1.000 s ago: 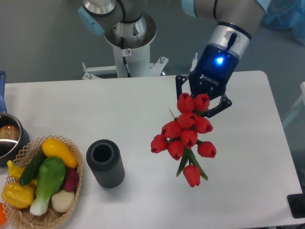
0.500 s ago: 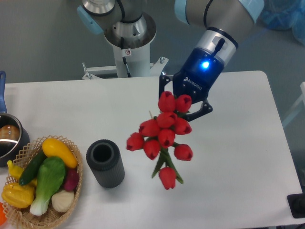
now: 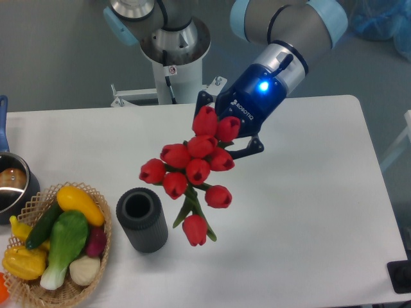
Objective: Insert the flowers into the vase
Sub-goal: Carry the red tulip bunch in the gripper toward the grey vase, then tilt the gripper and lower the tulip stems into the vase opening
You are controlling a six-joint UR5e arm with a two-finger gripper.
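Red tulips, the flowers, are hanging in the air over the white table, just right of the vase. Your gripper is clamping them near its fingertips. Left of the upright vase, you are seeing a wicker basket and pot.

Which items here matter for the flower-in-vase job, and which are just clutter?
Job: flowers, held in the gripper; vase, upright and empty.
Clutter: wicker basket of vegetables; metal pot at the left edge.
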